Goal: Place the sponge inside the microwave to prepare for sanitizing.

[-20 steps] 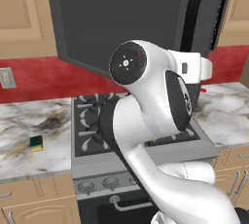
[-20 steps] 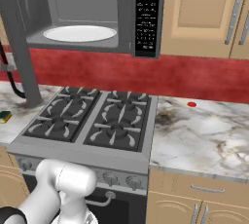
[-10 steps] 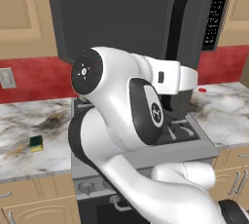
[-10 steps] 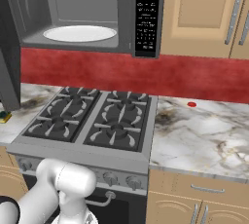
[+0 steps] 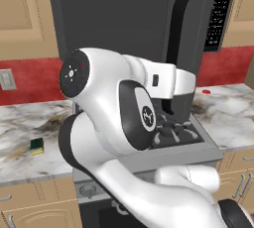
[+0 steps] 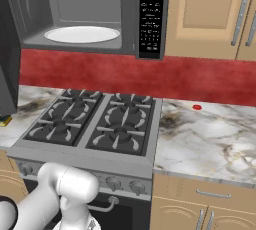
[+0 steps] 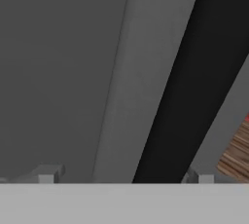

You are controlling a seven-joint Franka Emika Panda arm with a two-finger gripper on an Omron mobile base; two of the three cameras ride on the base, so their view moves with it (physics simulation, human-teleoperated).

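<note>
The microwave point(image 6: 90, 19) hangs above the stove with its door point(image 5: 114, 28) swung wide open towards me. Its cavity shows the white turntable plate point(image 6: 81, 34). In the hand view my gripper point(image 7: 124, 177) is open, fingertips point(image 7: 46, 174) set wide apart close to the door face, with the black curved door handle point(image 7: 189, 82) running up between them, untouched. The sponge point(image 5: 36, 145), yellow with a dark green top, lies on the marble counter left of the stove, far from my gripper. The right base view catches just a sliver of the sponge point(image 6: 5, 120) under the door edge.
A gas stove point(image 6: 95, 126) with black grates sits under the microwave. Marble counter point(image 6: 205, 134) runs to both sides, with wooden cabinets point(image 6: 210, 9) above and below. The open door point(image 6: 7, 64) juts out over the stove's left side. My own arm point(image 5: 114, 118) blocks much of the left base view.
My jaws have gone from nearly shut to wide open beside the door handle. The arm has swung left as the microwave door came further open.
</note>
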